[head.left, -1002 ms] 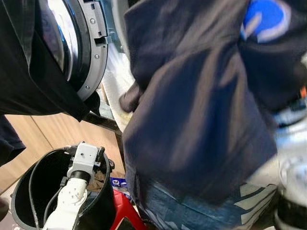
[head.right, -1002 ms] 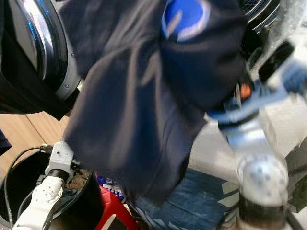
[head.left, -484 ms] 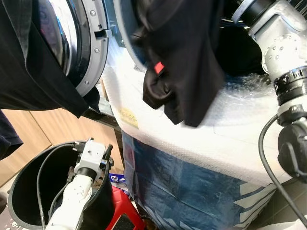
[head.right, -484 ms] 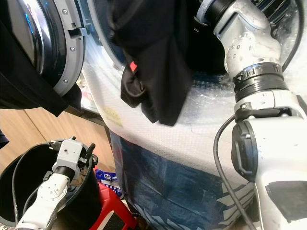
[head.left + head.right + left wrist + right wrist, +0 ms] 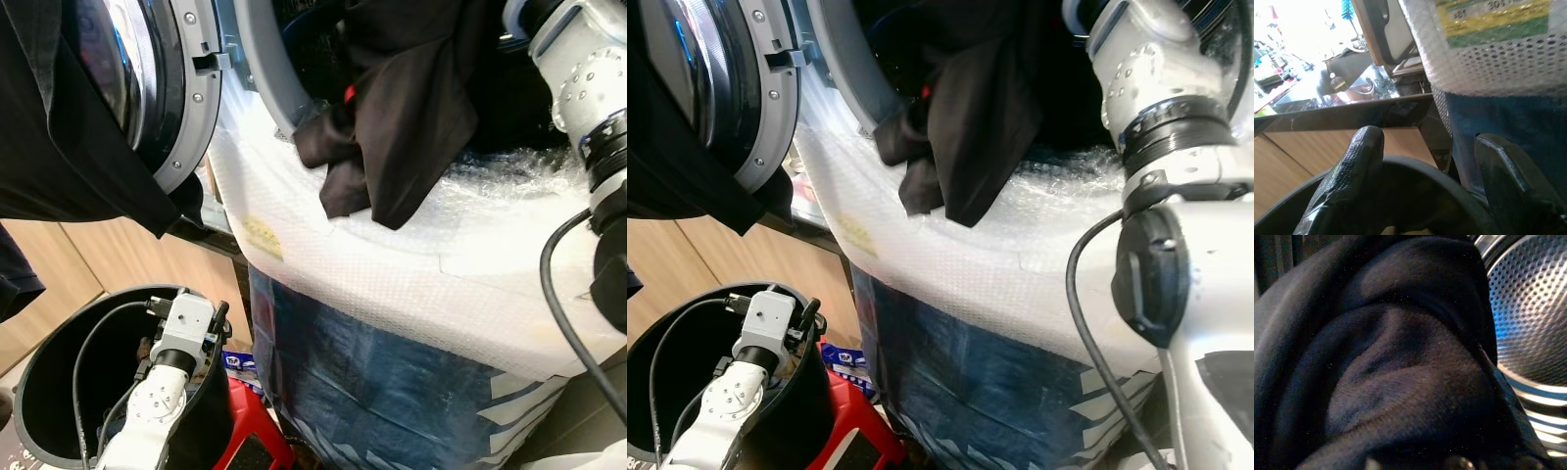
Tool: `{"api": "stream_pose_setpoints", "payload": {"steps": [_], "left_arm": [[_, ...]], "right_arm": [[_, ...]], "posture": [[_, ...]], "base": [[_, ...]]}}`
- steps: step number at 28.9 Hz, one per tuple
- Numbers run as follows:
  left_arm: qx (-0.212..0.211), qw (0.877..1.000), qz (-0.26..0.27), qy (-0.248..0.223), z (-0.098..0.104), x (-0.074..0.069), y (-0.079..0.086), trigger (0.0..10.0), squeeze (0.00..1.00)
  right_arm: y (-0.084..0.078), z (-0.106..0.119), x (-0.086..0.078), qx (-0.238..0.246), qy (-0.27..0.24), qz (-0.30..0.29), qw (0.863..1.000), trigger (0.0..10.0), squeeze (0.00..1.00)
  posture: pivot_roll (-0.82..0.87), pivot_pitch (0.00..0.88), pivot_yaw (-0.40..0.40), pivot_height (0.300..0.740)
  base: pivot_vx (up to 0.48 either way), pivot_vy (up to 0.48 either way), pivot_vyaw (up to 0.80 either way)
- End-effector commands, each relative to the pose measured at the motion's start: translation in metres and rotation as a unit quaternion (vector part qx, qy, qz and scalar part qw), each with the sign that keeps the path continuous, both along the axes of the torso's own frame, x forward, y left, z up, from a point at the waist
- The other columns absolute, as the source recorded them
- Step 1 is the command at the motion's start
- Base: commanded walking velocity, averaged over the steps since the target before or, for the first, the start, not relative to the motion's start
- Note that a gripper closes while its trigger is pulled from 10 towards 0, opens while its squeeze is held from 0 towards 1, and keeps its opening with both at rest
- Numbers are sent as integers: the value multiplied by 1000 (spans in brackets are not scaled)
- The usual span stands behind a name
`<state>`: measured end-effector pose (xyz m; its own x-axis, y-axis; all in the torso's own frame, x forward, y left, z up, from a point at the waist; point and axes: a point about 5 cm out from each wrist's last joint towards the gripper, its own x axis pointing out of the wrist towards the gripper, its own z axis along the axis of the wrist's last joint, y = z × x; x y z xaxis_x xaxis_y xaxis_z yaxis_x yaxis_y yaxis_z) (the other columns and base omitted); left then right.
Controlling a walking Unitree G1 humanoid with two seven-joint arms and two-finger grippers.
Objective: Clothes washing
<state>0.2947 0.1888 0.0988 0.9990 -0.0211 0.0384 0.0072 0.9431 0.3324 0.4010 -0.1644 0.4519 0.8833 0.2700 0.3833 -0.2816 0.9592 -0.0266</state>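
Note:
A dark garment (image 5: 411,117) hangs out of the washing machine's drum opening and over its bubble-wrapped lip (image 5: 392,264). My right arm (image 5: 588,88) reaches into the drum from the right. In the right wrist view the same dark garment (image 5: 1381,372) lies bunched right against the camera, covering the fingers, with the perforated steel drum (image 5: 1533,308) behind it. My left gripper (image 5: 1427,147) is open with nothing between its fingers. It hangs inside the black laundry basket (image 5: 49,362) at the lower left.
The round washer door (image 5: 157,88) stands open at the upper left, with another dark cloth (image 5: 59,166) draped over it. Blue film (image 5: 372,392) covers the machine's front. A red stool (image 5: 250,436) sits beside the basket. Wooden cabinets (image 5: 78,264) lie behind.
My right arm has pushed deeper into the drum, pulling the dark garment up and in, so less of it hangs over the lip. The left arm has barely moved.

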Motion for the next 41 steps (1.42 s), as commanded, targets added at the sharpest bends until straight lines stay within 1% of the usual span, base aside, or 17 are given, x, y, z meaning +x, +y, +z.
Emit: {"api": "stream_pose_setpoints", "payload": {"steps": [1,3,7,8,13,16,20,21,22,26,30,33,34,35,36,39,41], "left_arm": [[11,1000,3,1,3,-1,1,10000,0],[4,1000,6,1,3,-1,2,10000,0],[1,1000,7,1,2,-1,2,10000,0],[-1,1000,10,-2,3,-1,1,10000,0],[-10,1000,22,-7,5,-1,0,10000,0],[-9,1000,20,-8,4,-2,-2,10000,0],[-11,1000,17,-7,3,-2,-7,10000,0],[-14,1000,15,-6,3,-2,-9,10000,0],[-15,1000,9,-4,2,-2,-12,10000,0],[-20,1000,0,1,1,-2,-17,10000,0],[-26,1000,1,4,2,-2,-20,10000,0],[-28,1000,-5,5,2,-3,-23,10000,0],[-28,1000,-5,5,2,-3,-23,10000,0],[-29,1000,-6,6,2,-3,-23,10000,0],[-28,1000,-7,7,2,-3,-24,10000,0],[-28,1000,-12,9,2,-2,-25,10000,0],[-27,999,-16,11,3,-2,-25,10000,0]], "right_arm": [[12,27,-10,-52,-29,-18,998,0,0],[11,41,-15,-39,-49,-70,996,0,0],[9,55,-22,-19,-68,-118,991,0,0],[7,66,-27,-20,-87,-152,984,0,0],[12,77,-34,-3,-120,-178,977,0,0],[27,64,-26,-18,-105,-146,984,0,0],[52,19,-4,-69,-49,-98,991,0,0],[58,1,3,-89,-21,-89,992,1412,0],[68,-26,11,-125,20,-73,989,10000,0],[84,-62,18,-191,51,-54,979,10000,0],[91,-78,20,-232,67,-39,970,10000,0],[91,-76,19,-249,65,-27,966,10000,0],[88,-73,19,-247,62,-32,966,10000,506],[87,-71,19,-245,61,-36,967,10000,506],[81,-65,19,-240,55,-52,968,10000,1000],[68,-56,19,-223,49,-82,970,10000,1000],[51,-46,18,-209,43,-116,970,10000,1000]], "posture": [[7,0,23,740],[19,0,19,740],[28,0,4,740],[32,0,-2,740],[36,0,-9,740],[45,0,-24,740],[46,0,-31,740],[52,0,-29,740],[53,0,-33,740],[74,0,-40,740],[72,0,-46,740],[66,0,-44,740],[64,0,-45,740],[64,0,-45,740],[57,0,-39,740],[52,0,-37,740],[43,0,-30,740]], "base": [[0,0,0],[0,0,0],[0,0,0],[0,0,0],[0,0,0],[0,0,0],[0,0,0],[0,0,0],[0,0,0],[0,0,0],[0,0,0],[0,0,0],[0,0,0],[0,0,0],[0,0,0],[0,0,0],[0,0,0]]}}
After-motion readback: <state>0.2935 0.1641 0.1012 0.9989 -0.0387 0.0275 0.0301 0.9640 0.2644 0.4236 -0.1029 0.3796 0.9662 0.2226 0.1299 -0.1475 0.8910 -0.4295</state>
